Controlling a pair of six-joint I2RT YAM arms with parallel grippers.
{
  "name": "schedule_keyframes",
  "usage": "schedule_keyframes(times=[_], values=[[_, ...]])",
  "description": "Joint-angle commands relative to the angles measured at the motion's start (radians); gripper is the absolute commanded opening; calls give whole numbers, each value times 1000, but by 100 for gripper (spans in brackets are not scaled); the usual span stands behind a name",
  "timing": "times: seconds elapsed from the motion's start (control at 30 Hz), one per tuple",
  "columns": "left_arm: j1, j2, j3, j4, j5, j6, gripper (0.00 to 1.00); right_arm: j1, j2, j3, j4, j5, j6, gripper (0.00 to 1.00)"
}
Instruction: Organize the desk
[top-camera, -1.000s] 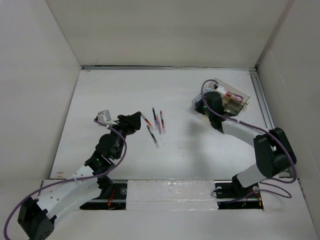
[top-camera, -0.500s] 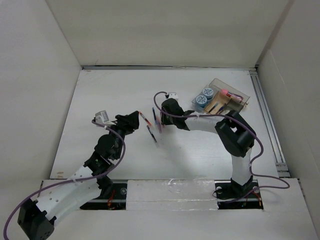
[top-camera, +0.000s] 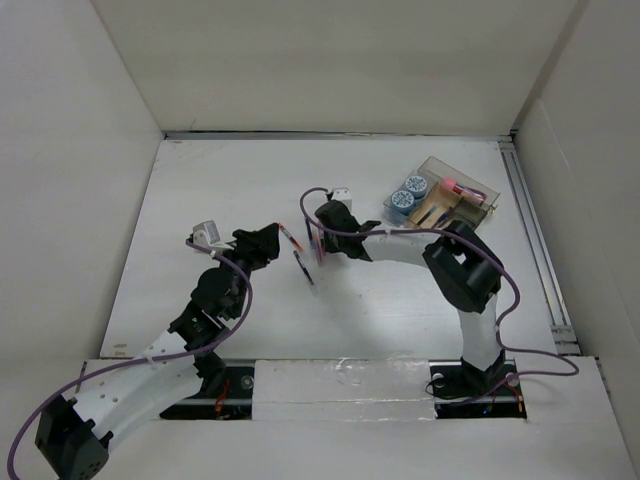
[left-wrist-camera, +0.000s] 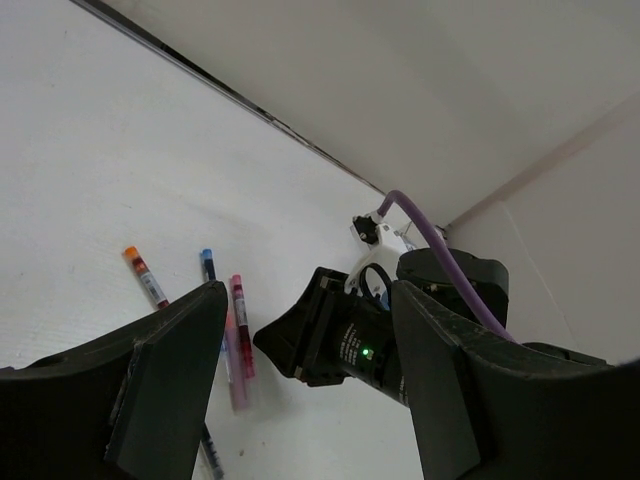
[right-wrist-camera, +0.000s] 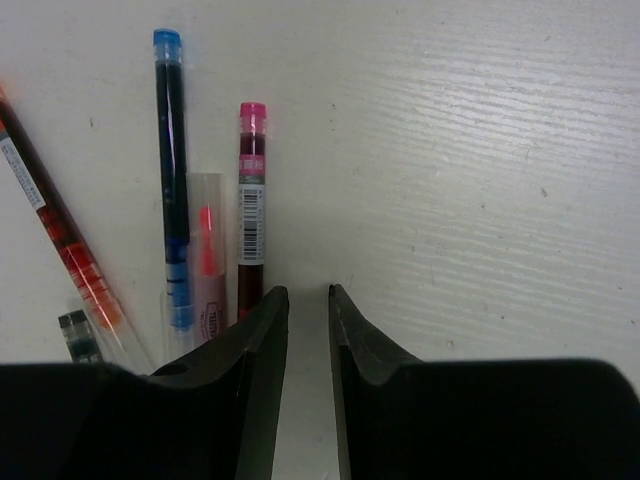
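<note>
Several pens lie close together on the white desk (top-camera: 220, 190). The right wrist view shows a blue pen (right-wrist-camera: 170, 150), a maroon pen with a pink cap (right-wrist-camera: 250, 200), a clear pen with orange inside (right-wrist-camera: 207, 250) and a red-orange pen (right-wrist-camera: 60, 230). My right gripper (right-wrist-camera: 308, 295) is low over the desk, just right of the maroon pen. Its jaws stand a narrow gap apart with nothing between them. In the top view it (top-camera: 318, 225) is at the pen cluster (top-camera: 318, 250). My left gripper (top-camera: 275, 240) is wide open and empty, just left of the pens, facing the right gripper (left-wrist-camera: 340, 340).
A clear compartmented tray (top-camera: 470, 205) stands at the back right of the desk, holding two blue tape rolls (top-camera: 410, 192) and some pens. White upright panels close the left, back and right sides. A metal rail (top-camera: 530, 220) runs along the right edge.
My right arm swung left from the clear tray to the pen cluster, then shifted slightly further left. My left arm barely moved.
</note>
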Motion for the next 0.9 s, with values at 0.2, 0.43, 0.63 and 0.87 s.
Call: schedule_keyframes(times=[0.2,0.43,0.63,0.87], values=[[4,1,22,32,8,3,62,31,-65,18,1,92,-7,26],[4,-8,21,29,2,2,62,40,-119,-17,36,128,1,24],[4,-8,25,26,3,3,62,49,-69,10,18,72,-9,25],[4,-7,22,30,13,2,62,58,-30,41,1,42,-21,25]])
